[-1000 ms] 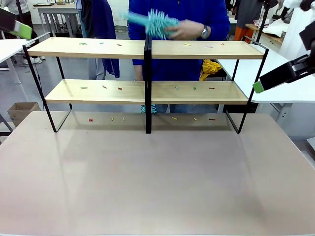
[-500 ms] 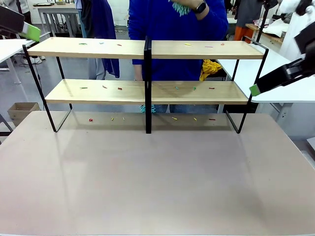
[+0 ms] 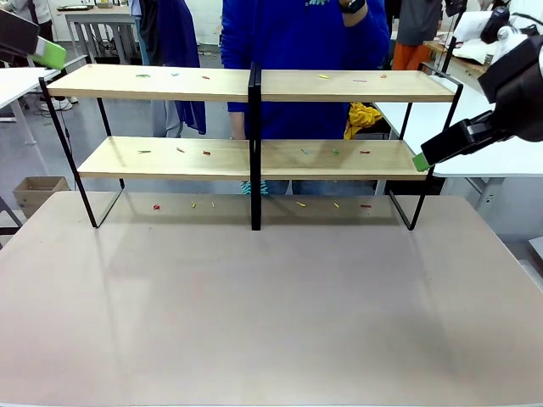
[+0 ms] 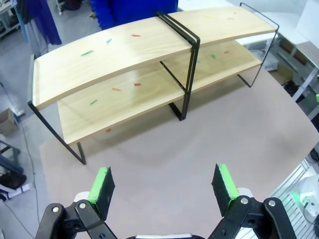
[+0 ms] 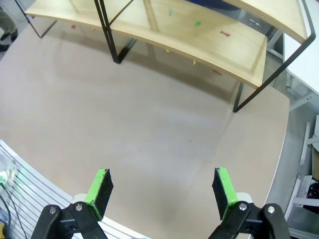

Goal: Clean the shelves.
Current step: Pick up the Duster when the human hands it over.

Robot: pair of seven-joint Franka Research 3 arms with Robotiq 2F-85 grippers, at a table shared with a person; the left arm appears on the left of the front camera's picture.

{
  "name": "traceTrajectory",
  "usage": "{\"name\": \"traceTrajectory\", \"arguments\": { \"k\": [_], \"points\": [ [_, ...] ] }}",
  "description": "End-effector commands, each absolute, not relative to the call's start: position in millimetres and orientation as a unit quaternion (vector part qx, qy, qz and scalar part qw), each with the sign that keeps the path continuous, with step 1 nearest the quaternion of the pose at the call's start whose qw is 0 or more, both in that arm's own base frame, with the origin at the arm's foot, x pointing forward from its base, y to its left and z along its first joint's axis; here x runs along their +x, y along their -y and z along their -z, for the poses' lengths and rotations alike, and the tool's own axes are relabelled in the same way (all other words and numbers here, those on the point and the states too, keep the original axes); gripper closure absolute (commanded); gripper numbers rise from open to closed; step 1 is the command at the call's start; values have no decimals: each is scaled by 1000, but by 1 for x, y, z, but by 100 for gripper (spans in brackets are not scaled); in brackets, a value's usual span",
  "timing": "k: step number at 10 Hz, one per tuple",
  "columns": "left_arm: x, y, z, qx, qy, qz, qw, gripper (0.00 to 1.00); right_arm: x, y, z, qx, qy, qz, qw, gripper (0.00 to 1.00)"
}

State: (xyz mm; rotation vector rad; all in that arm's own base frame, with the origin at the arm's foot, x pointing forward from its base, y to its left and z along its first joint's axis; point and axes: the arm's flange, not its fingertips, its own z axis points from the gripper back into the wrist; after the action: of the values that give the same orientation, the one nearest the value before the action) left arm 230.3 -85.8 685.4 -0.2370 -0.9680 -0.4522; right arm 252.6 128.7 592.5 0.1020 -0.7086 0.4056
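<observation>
The shelves stand at the far side of the table: two light wooden boards in a thin black frame with a central black post. Small coloured scraps lie scattered on both boards and on the table beneath. In the left wrist view the shelves lie ahead and below, and my left gripper is open and empty above the table. One left fingertip shows at the top left of the front view. My right gripper is open and empty; its fingertip hovers by the lower board's right end.
A person in a blue top stands behind the shelves with one hand raised near the chest. White tables stand to the left and right. The beige tabletop in front of the shelves is bare.
The person has lifted the teal duster up out of view. My right gripper has moved left, closer to the lower board's right end. My left gripper has barely shifted.
</observation>
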Motion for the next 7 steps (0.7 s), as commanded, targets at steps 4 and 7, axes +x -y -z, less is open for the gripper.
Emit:
{"name": "traceTrajectory", "arguments": {
  "k": [4,7],
  "points": [
    [231,84,-686,-113,461,208,855,0,232,-140,-626,77,417,-156,892,0],
    [231,84,-686,-113,461,208,855,0,187,-148,-656,79,449,-154,876,0]
  ]
}}
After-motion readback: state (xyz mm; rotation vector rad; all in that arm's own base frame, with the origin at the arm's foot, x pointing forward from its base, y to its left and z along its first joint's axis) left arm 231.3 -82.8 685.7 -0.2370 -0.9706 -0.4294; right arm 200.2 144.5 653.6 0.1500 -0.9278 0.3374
